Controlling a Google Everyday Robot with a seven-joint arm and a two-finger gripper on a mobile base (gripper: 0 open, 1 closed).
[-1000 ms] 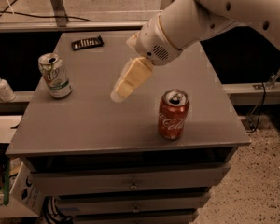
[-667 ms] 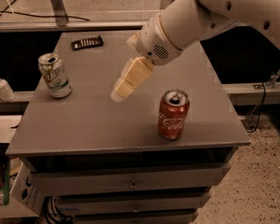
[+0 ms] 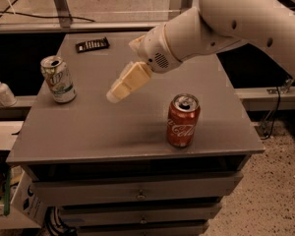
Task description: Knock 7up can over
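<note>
The 7up can (image 3: 58, 79) stands upright near the left edge of the grey cabinet top (image 3: 113, 127). It has a whitish body, green markings and an open silver top. My gripper (image 3: 114, 95) hangs above the middle of the top, pointing down and left. It is to the right of the 7up can and clear of it, with nothing in it.
A red Coca-Cola can (image 3: 183, 120) stands upright near the front right of the top. A black flat object (image 3: 92, 44) lies at the back left. A white pump bottle (image 3: 1, 90) stands on a lower ledge to the left. Drawers sit below the top.
My gripper and arm have shifted a little to the left, toward the 7up can. Both cans stand as before.
</note>
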